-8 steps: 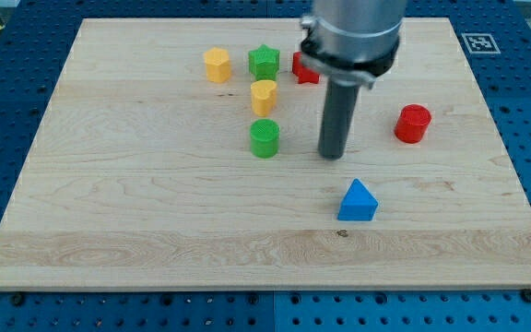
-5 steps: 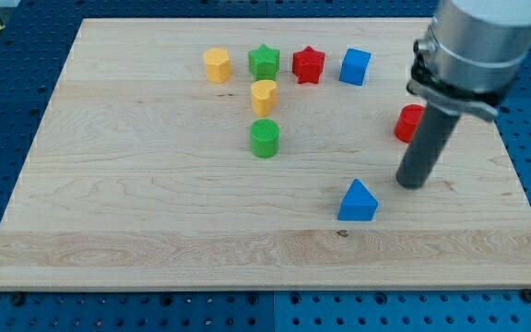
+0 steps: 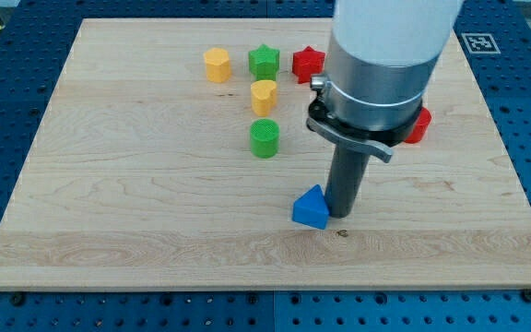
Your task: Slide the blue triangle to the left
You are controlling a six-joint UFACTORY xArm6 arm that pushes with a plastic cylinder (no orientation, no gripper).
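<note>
Pressed against the right side of the blue triangle (image 3: 311,207), my tip (image 3: 342,215) stands on the wooden board (image 3: 136,203) as a plain dark rod with no jaws to open or close, so it holds nothing and merely touches the block. That triangle sits in the lower middle of the board, just left of the rod and slightly turned, with one corner pointing toward the view's top. Above it and to the view's left stands a green cylinder (image 3: 265,138), well apart from the triangle. Directly above the cylinder is a small yellow block (image 3: 264,95), its shape rounded but hard to make out exactly. Higher up, a row runs along the board's upper part: a yellow hexagonal block (image 3: 217,65) at the left, a green star (image 3: 265,62) beside it, and a red star (image 3: 307,63) next, its right side cut off by the arm's large grey housing (image 3: 381,65). To the view's right of the rod, a red block (image 3: 419,125) peeks out from behind the housing, only its edge showing, so its shape cannot be told. Near the top right corner of the board lies a black-and-white marker tag (image 3: 477,42). Around the board spreads a blue perforated table (image 3: 7,111).
</note>
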